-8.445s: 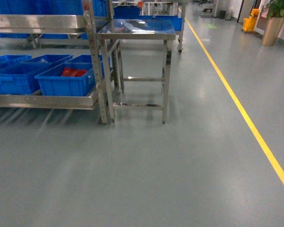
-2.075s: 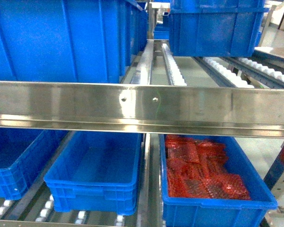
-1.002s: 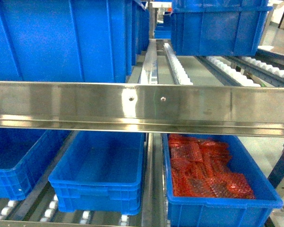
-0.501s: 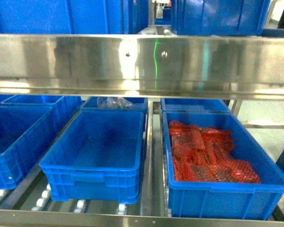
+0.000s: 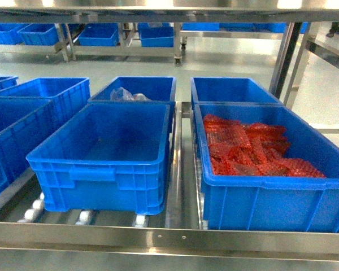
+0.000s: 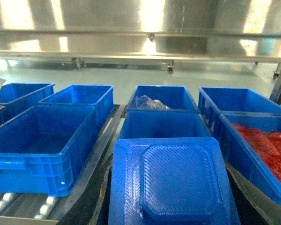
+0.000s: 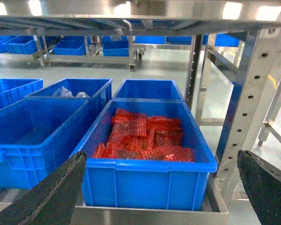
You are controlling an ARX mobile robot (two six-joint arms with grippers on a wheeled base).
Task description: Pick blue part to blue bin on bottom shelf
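Blue part point(image 6: 173, 187): thin, stiff moulded tray, light; clamped at near edge by left fingers. Right fingers point(image 7: 51, 192) apart, empty.

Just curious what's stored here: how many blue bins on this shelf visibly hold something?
2: the front right bin holds red parts; the back centre bin holds a clear plastic bag. Other bins' floors are partly hidden.

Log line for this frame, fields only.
stage: carrying | left gripper: holds blue part | right gripper: open | target: empty blue bin, bottom shelf
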